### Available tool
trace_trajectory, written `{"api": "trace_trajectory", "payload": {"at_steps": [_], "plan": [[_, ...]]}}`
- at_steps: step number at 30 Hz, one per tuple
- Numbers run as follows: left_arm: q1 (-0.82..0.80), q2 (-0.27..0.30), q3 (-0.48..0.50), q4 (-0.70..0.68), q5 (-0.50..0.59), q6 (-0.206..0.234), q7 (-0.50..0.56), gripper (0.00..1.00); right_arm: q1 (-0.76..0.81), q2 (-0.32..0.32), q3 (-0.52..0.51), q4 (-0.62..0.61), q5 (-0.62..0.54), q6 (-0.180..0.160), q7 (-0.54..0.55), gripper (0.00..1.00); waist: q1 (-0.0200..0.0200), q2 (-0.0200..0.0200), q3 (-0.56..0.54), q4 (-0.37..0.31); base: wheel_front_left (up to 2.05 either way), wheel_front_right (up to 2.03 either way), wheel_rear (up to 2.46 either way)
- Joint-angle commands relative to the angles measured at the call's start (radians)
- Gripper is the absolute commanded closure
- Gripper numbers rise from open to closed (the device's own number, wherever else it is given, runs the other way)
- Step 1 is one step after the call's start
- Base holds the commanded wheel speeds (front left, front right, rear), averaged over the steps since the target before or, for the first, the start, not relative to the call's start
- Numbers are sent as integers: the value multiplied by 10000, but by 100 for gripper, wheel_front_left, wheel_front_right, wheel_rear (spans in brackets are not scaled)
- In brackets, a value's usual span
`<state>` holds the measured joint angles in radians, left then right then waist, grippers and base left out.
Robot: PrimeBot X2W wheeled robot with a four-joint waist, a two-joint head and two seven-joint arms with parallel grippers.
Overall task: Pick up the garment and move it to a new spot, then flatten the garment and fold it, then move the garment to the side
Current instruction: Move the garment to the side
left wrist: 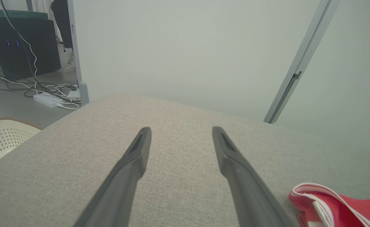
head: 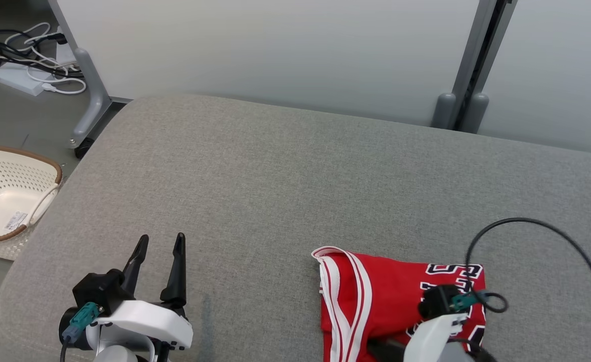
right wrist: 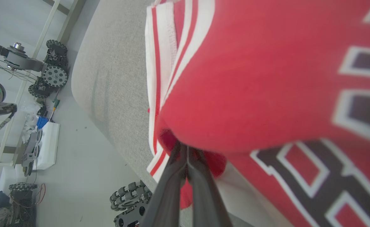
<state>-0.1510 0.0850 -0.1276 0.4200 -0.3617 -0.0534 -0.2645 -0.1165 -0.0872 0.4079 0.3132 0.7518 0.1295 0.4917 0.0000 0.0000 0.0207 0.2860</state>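
From the head view we count two red garments (head: 391,291), one basket (head: 56,171) and two arms. The nearer garment lies on the grey cushion (head: 255,176) at lower right, under our right forearm (head: 433,332) and well apart from our left hand (head: 162,236).

In the left wrist view, that hand's fingers stand spread over bare cushion, with the garment off to their right.

In the right wrist view, our right hand (right wrist: 187,148) is pressed together, pinching a fold of the garment.
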Motion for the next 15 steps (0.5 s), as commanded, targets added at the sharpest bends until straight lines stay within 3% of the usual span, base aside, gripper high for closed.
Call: {"api": "trace_trajectory", "payload": {"at_steps": [1, 8, 15], "plan": [[-180, 65, 14, 6, 58, -44, -10, 0, -119, 43, 257, 212, 38, 25, 206, 100, 0, 0, 5, 51, 0, 0, 0], [-65, 114, 97, -71, 71, 43, -10, 0, -115, -298, 1001, -36, 648, 25, 1171, 100, 0, 0, 34, 3, 0, 0, 0], [45, 86, 120, -138, 54, 82, -10, 0, 291, -1100, 705, -998, 803, 24, 1774, 100, 0, 0, 58, -500, 0, 0, 0]]}}
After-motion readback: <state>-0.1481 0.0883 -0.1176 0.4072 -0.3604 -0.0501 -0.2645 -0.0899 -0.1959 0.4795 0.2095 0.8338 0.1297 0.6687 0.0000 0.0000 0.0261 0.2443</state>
